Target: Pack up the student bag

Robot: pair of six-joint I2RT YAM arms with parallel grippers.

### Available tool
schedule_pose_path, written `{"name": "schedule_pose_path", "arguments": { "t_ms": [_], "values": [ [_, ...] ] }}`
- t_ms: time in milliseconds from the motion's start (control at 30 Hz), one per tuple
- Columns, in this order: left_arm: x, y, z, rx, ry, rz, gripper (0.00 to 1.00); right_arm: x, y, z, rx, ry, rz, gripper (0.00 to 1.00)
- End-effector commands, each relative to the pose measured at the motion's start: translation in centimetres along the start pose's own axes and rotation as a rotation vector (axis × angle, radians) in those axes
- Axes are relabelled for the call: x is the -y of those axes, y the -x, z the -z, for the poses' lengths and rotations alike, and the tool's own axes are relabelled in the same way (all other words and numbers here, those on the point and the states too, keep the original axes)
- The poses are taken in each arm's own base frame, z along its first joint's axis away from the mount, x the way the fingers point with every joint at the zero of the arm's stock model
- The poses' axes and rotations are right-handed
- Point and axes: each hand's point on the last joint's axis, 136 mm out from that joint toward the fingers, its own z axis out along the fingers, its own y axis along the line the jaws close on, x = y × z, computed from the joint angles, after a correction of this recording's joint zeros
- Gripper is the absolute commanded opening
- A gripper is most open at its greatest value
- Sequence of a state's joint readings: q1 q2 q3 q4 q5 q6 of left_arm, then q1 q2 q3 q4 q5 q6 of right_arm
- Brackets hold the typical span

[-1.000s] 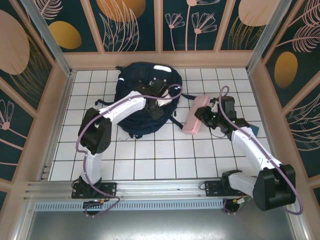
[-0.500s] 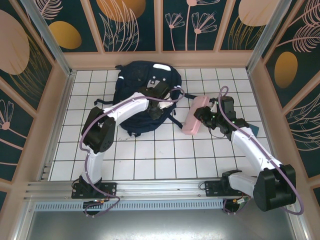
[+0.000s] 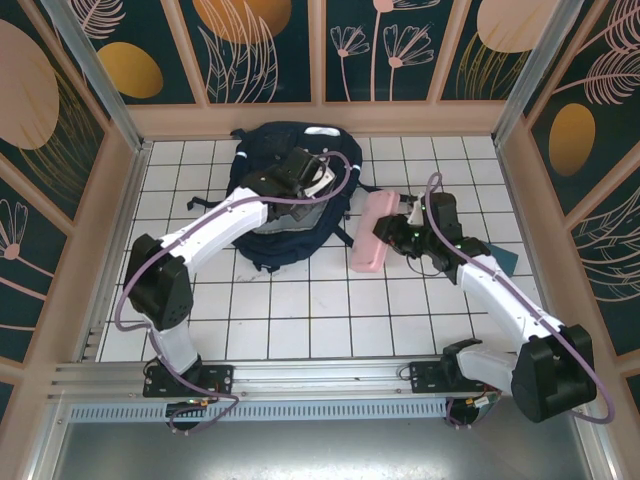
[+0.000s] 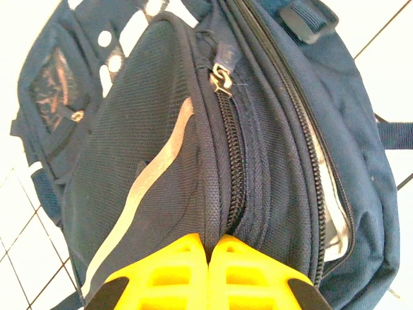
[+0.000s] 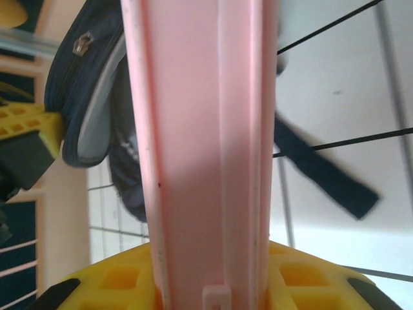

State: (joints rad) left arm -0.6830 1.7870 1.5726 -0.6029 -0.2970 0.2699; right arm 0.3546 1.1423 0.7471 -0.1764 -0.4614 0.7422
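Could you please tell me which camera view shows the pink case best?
Top external: the whole case shows, end to end. The right wrist view gives a close strip of it, ends cut off.

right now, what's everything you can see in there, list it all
student bag: one, navy with pale stripes, far middle of the table, main zip partly open
pink case: one, pink, long and flat, just right of the bag, held off the tiles
flat dark item: one, teal-blue, right side, partly hidden behind the right arm, mostly in view; cannot tell what it is
table: one, white tiles with dark grid lines
wall panels: dark blue with orange and pink plant patterns, on three sides
left gripper: yellow fingers, pinched shut on the bag's fabric beside a zip
right gripper: yellow fingers, shut on the pink case
arms: two, white with black joints
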Motion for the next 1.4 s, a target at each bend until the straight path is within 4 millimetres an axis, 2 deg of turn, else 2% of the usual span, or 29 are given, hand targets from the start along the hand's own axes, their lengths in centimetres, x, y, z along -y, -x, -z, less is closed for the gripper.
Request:
{"name": "schedule_pose_path", "arguments": {
  "t_ms": [0, 167, 300, 367, 400, 467, 600, 667, 767, 867, 1000, 1133, 1300, 1367],
  "values": [
    [-2.9, 4.4, 4.9, 0.216, 0.057, 0.149, 0.00, -3.7, -1.4, -1.1, -0.072, 0.182, 0.020, 0.26],
    [-2.4, 7.5, 6.8, 0.353, -0.028, 0.196, 0.00, -7.5, -3.3, -3.1, -0.167, 0.320, 0.010, 0.26],
    [-2.1, 9.3, 6.7, 0.382, -0.064, 0.218, 0.00, -9.5, -3.4, -4.8, -0.196, 0.344, -0.011, 0.26],
    [-2.4, 10.1, 7.3, 0.404, -0.070, 0.232, 0.00, -9.6, -2.5, -6.0, -0.189, 0.323, -0.056, 0.26],
    [-1.9, 10.3, 6.3, 0.392, -0.084, 0.235, 0.00, -9.6, -2.1, -6.7, -0.186, 0.314, -0.074, 0.26],
    [-1.5, 11.2, 6.6, 0.417, -0.120, 0.244, 0.00, -9.4, -0.9, -8.0, -0.159, 0.280, -0.122, 0.26],
    [-0.2, 13.0, 7.6, 0.476, -0.202, 0.254, 0.00, -10.2, 2.0, -10.6, -0.091, 0.274, -0.185, 0.25],
    [0.2, 13.6, 7.9, 0.492, -0.225, 0.257, 0.00, -10.4, 3.1, -12.2, -0.038, 0.244, -0.211, 0.25],
    [0.2, 14.1, 8.1, 0.509, -0.228, 0.278, 0.00, -9.2, 5.3, -14.2, 0.084, 0.207, -0.270, 0.25],
    [0.1, 14.7, 8.6, 0.533, -0.245, 0.313, 0.00, -8.3, 7.2, -15.5, 0.205, 0.217, -0.330, 0.25],
    [0.5, 15.5, 9.6, 0.566, -0.299, 0.334, 0.00, -8.7, 9.4, -17.0, 0.323, 0.242, -0.324, 0.25],
    [1.0, 15.7, 9.6, 0.566, -0.328, 0.347, 0.00, -9.3, 10.9, -18.2, 0.409, 0.278, -0.338, 0.26],
    [1.3, 15.5, 9.3, 0.557, -0.343, 0.361, 0.00, -8.8, 11.9, -20.1, 0.520, 0.313, -0.424, 0.26],
    [1.4, 15.4, 9.2, 0.556, -0.346, 0.364, 0.00, -8.6, 12.2, -21.1, 0.531, 0.304, -0.458, 0.29]
  ]
}}
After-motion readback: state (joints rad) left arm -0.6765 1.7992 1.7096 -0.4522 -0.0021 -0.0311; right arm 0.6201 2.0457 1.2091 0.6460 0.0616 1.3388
